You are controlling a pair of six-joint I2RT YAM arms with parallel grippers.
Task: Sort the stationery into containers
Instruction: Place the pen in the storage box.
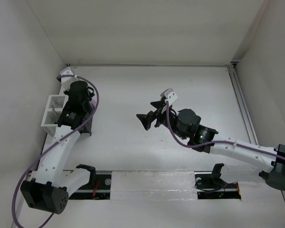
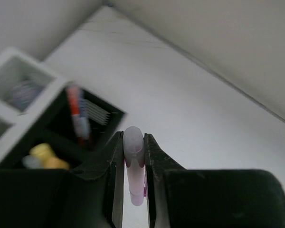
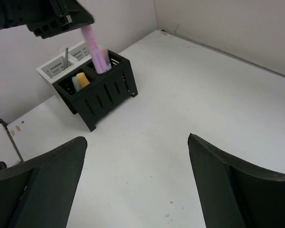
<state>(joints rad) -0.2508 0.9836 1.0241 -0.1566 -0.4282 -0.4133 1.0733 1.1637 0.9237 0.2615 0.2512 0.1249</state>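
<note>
The left jaws are pinched tight on a purple highlighter [image 2: 134, 161], gripping it across the barrel so that it hangs nearly upright. That pose suits a straight drop into a narrow slot. Its lower end is still in the air above and to the right of the black box [image 3: 104, 90], not yet over the compartment that holds the pens [image 2: 76, 114]. The neighbouring compartment holds a yellow highlighter [image 2: 45, 154], so the upright pose probably also keeps the purple one clear of what is already stowed. The white box [image 1: 52, 111] stands touching the black one on its left, against the left wall, and something thin and grey stands in it. The right jaws gape wide with nothing between them, held above the bare middle of the surface [image 1: 180, 85], well apart from the boxes. There they are likely waiting out of the left arm's way.
</note>
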